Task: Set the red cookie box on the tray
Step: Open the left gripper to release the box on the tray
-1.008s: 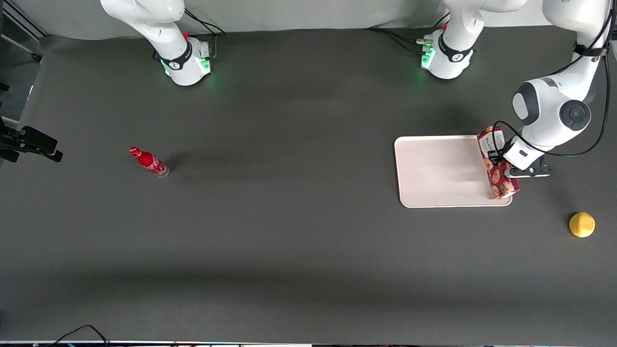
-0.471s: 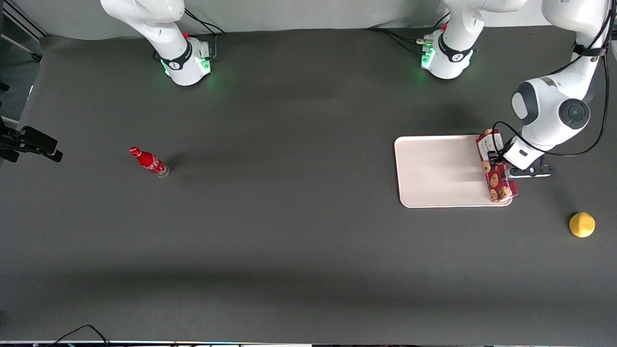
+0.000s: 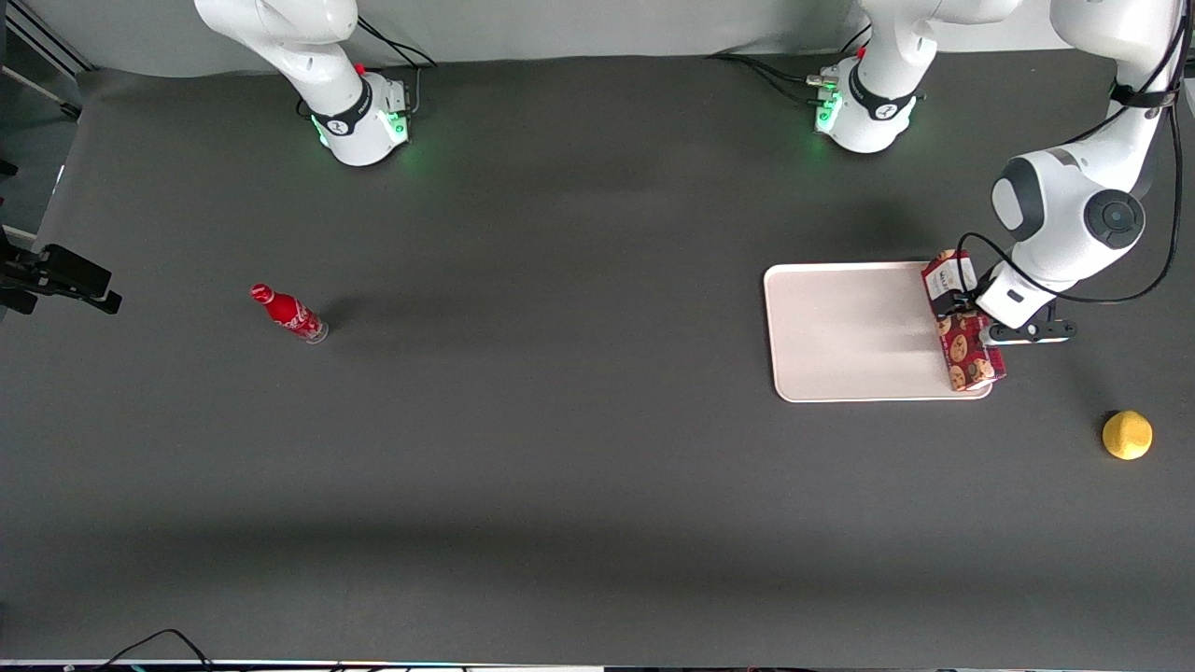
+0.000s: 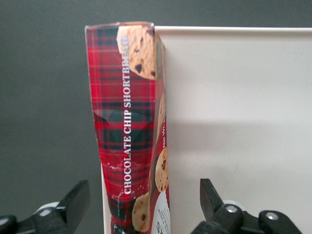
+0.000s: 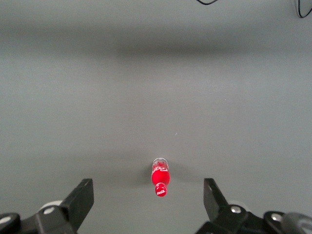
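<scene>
Front view: one box, one tray, one bottle and one yellow fruit are on the table. The gripper sits over the box, about a third of the way along from its white-label end. The box lies along the tray's edge at the working arm's end, partly overhanging that rim. The fruit is near the gripper, nearer the camera; the bottle stands well apart, toward the parked arm's end.

Left wrist view: the gripper is spread wide, and the box runs between its fingers, touching neither. The box sits on the rim of the tray.

Right wrist view: one bottle stands alone.
</scene>
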Motion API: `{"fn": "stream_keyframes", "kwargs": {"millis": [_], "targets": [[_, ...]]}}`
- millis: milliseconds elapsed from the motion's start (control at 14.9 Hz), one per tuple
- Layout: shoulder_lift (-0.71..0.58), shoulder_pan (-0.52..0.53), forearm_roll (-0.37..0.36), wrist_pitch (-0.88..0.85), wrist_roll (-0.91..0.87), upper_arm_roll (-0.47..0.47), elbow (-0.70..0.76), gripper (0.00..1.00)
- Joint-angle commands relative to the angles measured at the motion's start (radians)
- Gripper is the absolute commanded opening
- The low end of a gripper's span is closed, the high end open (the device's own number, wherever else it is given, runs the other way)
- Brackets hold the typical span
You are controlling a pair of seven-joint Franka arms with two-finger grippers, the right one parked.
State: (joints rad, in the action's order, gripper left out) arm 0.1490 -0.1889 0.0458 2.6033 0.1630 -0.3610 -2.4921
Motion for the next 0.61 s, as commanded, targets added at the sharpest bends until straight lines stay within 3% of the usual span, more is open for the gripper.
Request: {"fn": "stream_keyframes", "kwargs": {"millis": [0,134,403,538], "targets": [[-0.058,0.006,0.011,-0.023,0.013,0.007,0.015,1.00],[-0.062,0.003,0.009,-0.112,0.009,0.010,0.085,1.00],[-0.057,-0.003,0.009,-0.444,-0.028,0.039,0.351,1.00],[-0.058,-0.003,0.008,-0.497,-0.028,0.068,0.451,1.00]]}}
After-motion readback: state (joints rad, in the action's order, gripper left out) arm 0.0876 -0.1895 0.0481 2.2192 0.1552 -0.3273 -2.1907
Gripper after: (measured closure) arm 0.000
